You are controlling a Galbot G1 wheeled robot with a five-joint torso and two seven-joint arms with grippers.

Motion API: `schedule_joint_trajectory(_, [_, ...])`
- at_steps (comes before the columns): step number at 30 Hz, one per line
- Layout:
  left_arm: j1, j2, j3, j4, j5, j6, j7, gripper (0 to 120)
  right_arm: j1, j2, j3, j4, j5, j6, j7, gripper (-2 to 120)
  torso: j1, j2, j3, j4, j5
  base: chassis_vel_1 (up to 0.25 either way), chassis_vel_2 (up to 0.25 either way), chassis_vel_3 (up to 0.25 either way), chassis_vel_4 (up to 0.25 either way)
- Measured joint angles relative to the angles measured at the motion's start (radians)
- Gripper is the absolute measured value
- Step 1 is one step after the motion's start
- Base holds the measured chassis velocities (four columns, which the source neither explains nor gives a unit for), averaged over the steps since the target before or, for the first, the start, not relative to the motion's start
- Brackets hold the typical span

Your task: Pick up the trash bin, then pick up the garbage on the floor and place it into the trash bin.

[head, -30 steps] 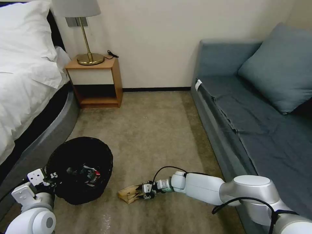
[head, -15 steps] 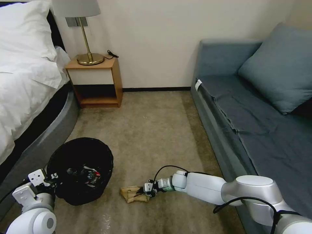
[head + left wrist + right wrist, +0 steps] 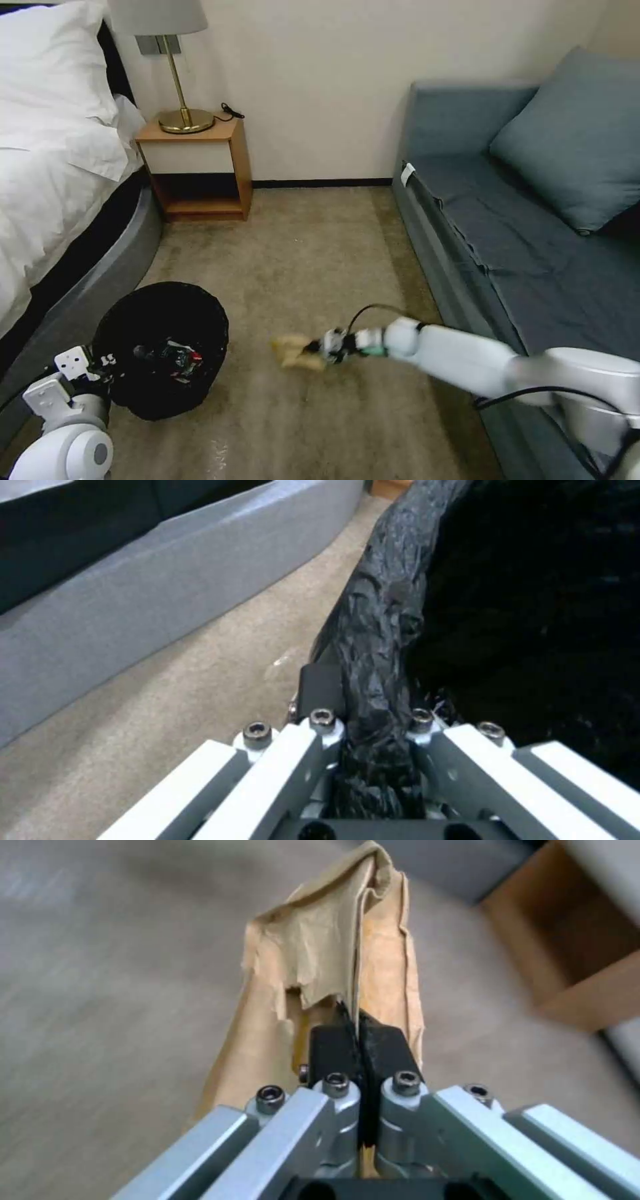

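Crumpled tan paper bag (image 3: 293,351) hangs clear of the carpet (image 3: 313,267), pinched in the right gripper (image 3: 319,347) at the end of an arm stretched across the floor from the sofa (image 3: 533,267) side. In the right wrist view the black pads (image 3: 333,1047) are pressed together on a torn edge of the bag (image 3: 333,965), the paper standing up ahead of them with the wooden nightstand (image 3: 573,955) beyond.

Left gripper (image 3: 100,370) sits low at the robot's left, clamped on the near rim of the trash bin (image 3: 160,313). In the left wrist view its fingers (image 3: 321,685) squeeze the crinkly black liner at the rim (image 3: 380,630), one outside the wall and the other inside, with the grey bed base (image 3: 133,580) just beside.

The bin is held above the carpet near the bed (image 3: 53,167), to the left of the lifted bag and apart from it. Red-and-dark litter (image 3: 177,357) lies at its bottom. A lamp (image 3: 175,67) stands on the nightstand (image 3: 200,167) against the far wall.
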Motion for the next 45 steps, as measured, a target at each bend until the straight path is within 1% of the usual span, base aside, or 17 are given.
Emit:
schedule_joint_trajectory(6, [-0.003, 0.004, 0.005, -0.001, 0.0, 0.004, -0.003, 3, 0.032, -0.038, 0.093, 0.176, 0.035, -0.061, 0.031, 0, 0.0, 0.0, 0.0, 0.0008, -0.0001, 0.0, 0.0, 0.0, 0.0])
schedule_joint_trajectory(7, [-0.003, 0.004, 0.005, -0.001, 0.0, 0.004, -0.003, 3, 0.032, -0.038, 0.093, 0.176, 0.035, -0.061, 0.031, 0, 0.0, 0.0, 0.0, 0.0008, -0.0001, 0.0, 0.0, 0.0, 0.0])
schedule_joint_trajectory(8, [-0.003, 0.004, 0.007, -0.002, 0.0, 0.004, -0.003, 3, 0.048, -0.038, 0.12, 0.248, 0.062, -0.098, 0.051, 0, 0.0, 0.0, 0.0, 0.0009, 0.0003, 0.0, 0.0, 0.0, 0.0])
schedule_joint_trajectory(11, [-0.006, 0.004, 0.02, -0.011, 0.001, 0.008, -0.006, 3, 0.089, -0.003, 0.123, 0.377, 0.148, -0.166, 0.104, 0, 0.0, 0.0, 0.0, 0.0008, -0.0001, 0.0, 0.0, 0.0, 0.0])
schedule_joint_trajectory(13, [-0.008, 0.003, 0.023, -0.013, 0.001, 0.01, -0.008, 3, 0.095, 0.007, 0.112, 0.4, 0.167, -0.179, 0.119, 0, 0.0, 0.0, 0.0, 0.0008, -0.0001, 0.0, 0.0, 0.0, 0.0])
schedule_joint_trajectory(16, [-0.01, 0.0, 0.036, -0.025, 0.001, 0.014, -0.013, 3, 0.111, 0.066, 0.02, 0.49, 0.274, -0.224, 0.203, 0, 0.0, 0.0, 0.0, 0.0007, -0.0003, 0.0, 0.0, 0.0, 0.0])
schedule_joint_trajectory(17, [-0.01, 0.0, 0.036, -0.025, 0.001, 0.014, -0.013, 3, 0.111, 0.066, 0.02, 0.49, 0.274, -0.224, 0.203, 0, 0.0, 0.0, 0.0, 0.0007, -0.0003, 0.0, 0.0, 0.0, 0.0])
schedule_joint_trajectory(20, [-0.01, -0.004, 0.048, -0.041, 0.001, 0.019, -0.015, 3, 0.113, 0.174, -0.075, 0.501, 0.327, -0.231, 0.279, 0, 0.0, 0.0, 0.0, 0.0008, -0.0002, 0.0, 0.0, 0.0, 0.0])
schedule_joint_trajectory(21, [-0.01, -0.004, 0.048, -0.041, 0.001, 0.019, -0.015, 3, 0.113, 0.174, -0.075, 0.501, 0.327, -0.231, 0.279, 0, 0.0, 0.0, 0.0, 0.0008, -0.0002, 0.0, 0.0, 0.0, 0.0])
schedule_joint_trajectory(24, [-0.006, -0.006, 0.057, -0.053, 0.003, 0.022, -0.018, 3, 0.113, 0.252, -0.139, 0.449, 0.322, -0.23, 0.303, 0, 0.0, 0.0, 0.0, 0.0011, -0.0003, 0.0, 0.0, 0.0, 0.0])
schedule_joint_trajectory(29, [0.0, -0.011, 0.063, -0.073, 0.002, 0.025, -0.02, 3, 0.108, 0.291, -0.167, 0.367, 0.262, -0.221, 0.305, 0, 0.0, 0.0, 0.0, 0.0008, -0.0001, 0.0, 0.0, 0.0, 0.0])
schedule_joint_trajectory(35, [0.003, -0.012, 0.065, -0.077, 0.002, 0.025, -0.021, 3, 0.107, 0.288, -0.179, 0.338, 0.227, -0.216, 0.306, 1, 0.0, 0.0, 0.0, 0.0007, 0.0, 0.0, 0.0, 0.0, 0.0])
schedule_joint_trajectory(38, [0.001, -0.014, 0.072, -0.078, 0.005, 0.026, -0.021, 3, 0.103, 0.28, -0.182, 0.335, 0.216, -0.212, 0.307, 16, 0.0, 0.0, 0.0, 0.0007, 0.0, 0.0, 0.0, 0.0, 0.0])
schedule_joint_trajectory(40, [0.0, -0.015, 0.074, -0.078, 0.006, 0.026, -0.022, 3, 0.102, 0.276, -0.182, 0.336, 0.216, -0.212, 0.307, 19, 0.0, 0.0, 0.0, 0.0007, 0.0, 0.0, 0.0, 0.0, 0.0])
schedule_joint_trajectory(41, [-0.001, -0.015, 0.076, -0.078, 0.008, 0.026, -0.022, 3, 0.102, 0.27, -0.182, 0.341, 0.216, -0.212, 0.307, 27, 0.0, 0.0, 0.0, 0.0007, 0.0, 0.0, 0.0, 0.0, 0.0])
schedule_joint_trajectory(43, [-0.002, -0.015, 0.077, -0.078, 0.008, 0.027, -0.022, 3, 0.102, 0.268, -0.181, 0.344, 0.215, -0.212, 0.306, 30, 0.0, 0.0, 0.0, 0.0007, 0.0001, 0.0, 0.0, 0.0, 0.0])
schedule_joint_trajectory(45, [-0.004, -0.015, 0.079, -0.076, 0.009, 0.028, -0.023, 3, 0.102, 0.261, -0.176, 0.351, 0.215, -0.212, 0.305, 39, 0.0, 0.0, 0.0, 0.0007, 0.0001, 0.0, 0.0, 0.0, 0.0])
